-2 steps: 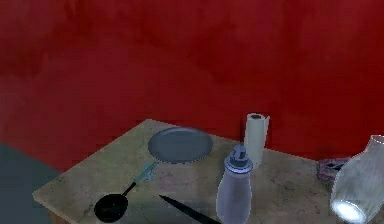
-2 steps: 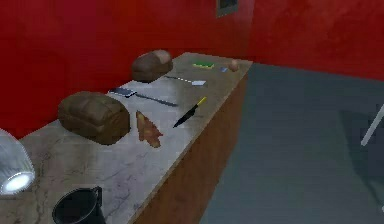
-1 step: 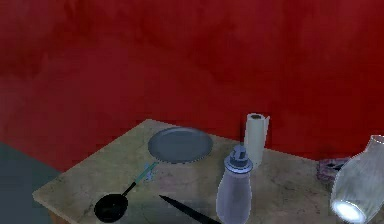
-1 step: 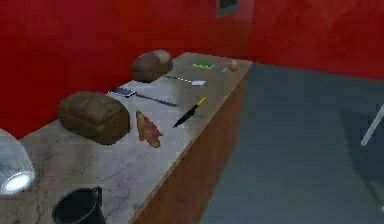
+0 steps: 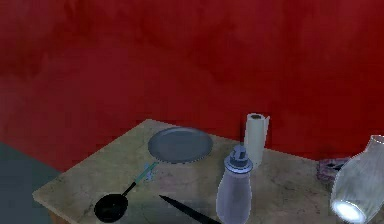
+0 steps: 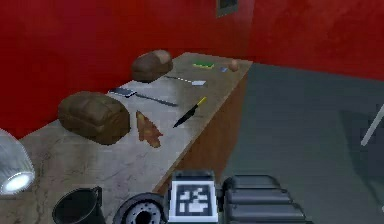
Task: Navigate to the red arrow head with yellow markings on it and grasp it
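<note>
A small reddish-brown pointed piece (image 6: 148,128), shaped like an arrowhead, lies flat on the long wooden counter (image 6: 215,110) in the arm side view, between a dark bread loaf (image 6: 95,115) and a yellow-handled knife (image 6: 188,112). At that view's bottom edge a white marker square (image 6: 195,197) shows. The gripper's dark body (image 6: 143,211) sits right of it, over the floor beside the counter. Its far end is cut off, so I cannot tell whether it holds anything. The pointed piece lies farther out along the counter than the gripper.
On the counter also lie a second loaf (image 6: 152,65), a spatula (image 6: 122,92), a green item (image 6: 207,66), a black cup (image 6: 78,207) and a white vase (image 6: 10,165). The forward view has a grey plate (image 5: 181,145), paper roll (image 5: 258,137), spray bottle (image 5: 234,185) and black ladle (image 5: 115,205) before a red wall. Grey floor lies right of the counter.
</note>
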{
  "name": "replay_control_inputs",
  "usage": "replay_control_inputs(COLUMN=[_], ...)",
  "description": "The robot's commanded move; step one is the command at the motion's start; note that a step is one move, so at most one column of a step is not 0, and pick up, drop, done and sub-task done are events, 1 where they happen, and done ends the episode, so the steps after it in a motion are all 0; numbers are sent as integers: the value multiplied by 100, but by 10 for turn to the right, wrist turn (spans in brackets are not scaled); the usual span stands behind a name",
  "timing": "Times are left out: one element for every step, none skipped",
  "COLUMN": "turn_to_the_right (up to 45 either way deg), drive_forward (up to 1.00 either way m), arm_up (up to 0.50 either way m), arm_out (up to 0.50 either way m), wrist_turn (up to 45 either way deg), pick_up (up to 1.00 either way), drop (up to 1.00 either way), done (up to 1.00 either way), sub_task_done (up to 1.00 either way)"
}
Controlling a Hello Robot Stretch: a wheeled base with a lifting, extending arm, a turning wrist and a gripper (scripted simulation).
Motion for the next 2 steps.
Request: replay_control_inputs(turn_to_the_right=[0,0], drive_forward=[0,0], arm_up=[0,0], arm_out=[28,0], wrist_turn=[0,450], pick_up=[0,0], drop=[0,0], done=[0,0], sub_task_done=[0,0])
